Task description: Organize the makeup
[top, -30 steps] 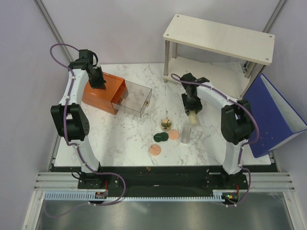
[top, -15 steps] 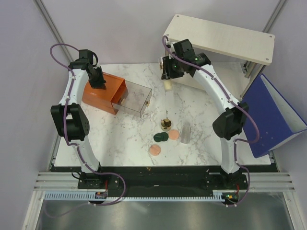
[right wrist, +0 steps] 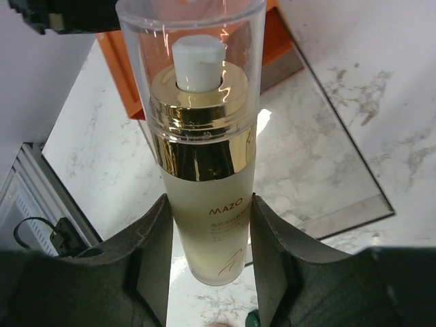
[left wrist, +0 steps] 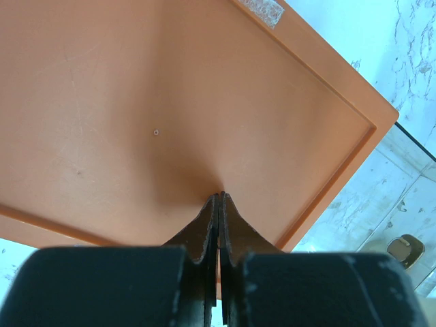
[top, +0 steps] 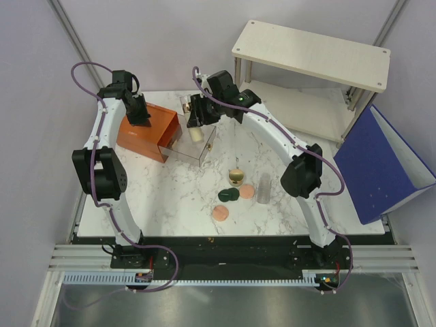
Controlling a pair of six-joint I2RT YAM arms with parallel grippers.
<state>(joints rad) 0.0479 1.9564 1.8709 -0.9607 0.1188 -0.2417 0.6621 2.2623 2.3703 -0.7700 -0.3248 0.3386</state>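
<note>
Over the last second the cream bottle point(top: 196, 132) travels in the right gripper point(top: 197, 120) from above the right centre of the table, past the shelf leg at the far edge, to a place over the pulled-out clear drawer point(top: 206, 140). The rest of the makeup and the left arm keep their places.

The bottle has a frosted, pale yellow-cream body printed with the word MAZO, a shiny gold collar, a white pump head, and a clear cap over both. In the wrist view the right gripper point(right wrist: 208, 231) pinches the lower body of the bottle point(right wrist: 204, 170) between its two dark fingers point(right wrist: 153, 259), and the capped end points toward the camera. Behind the bottle lie the floor of the drawer and a corner of the orange box point(right wrist: 122, 61). Whether the bottle touches the drawer cannot be told.

The drawer stands open from the right side of the orange box point(top: 139, 136). The left gripper point(top: 140, 116) is over this box; in its wrist view the left gripper point(left wrist: 219, 203) has its fingers pressed together, with the tips against the flat orange top point(left wrist: 170, 102).

Near the middle of the marble table point(top: 170, 197) sit a gold-lidded round jar point(top: 236, 177), a dark green compact point(top: 228, 195), two peach discs point(top: 220, 213) and an upright clear tube point(top: 263, 188). One disc lies just beside the compact, the other nearer the arm bases.

A pale shelf point(top: 310, 51) stands at the far right. A blue bin point(top: 381, 163) leans at the right edge.
</note>
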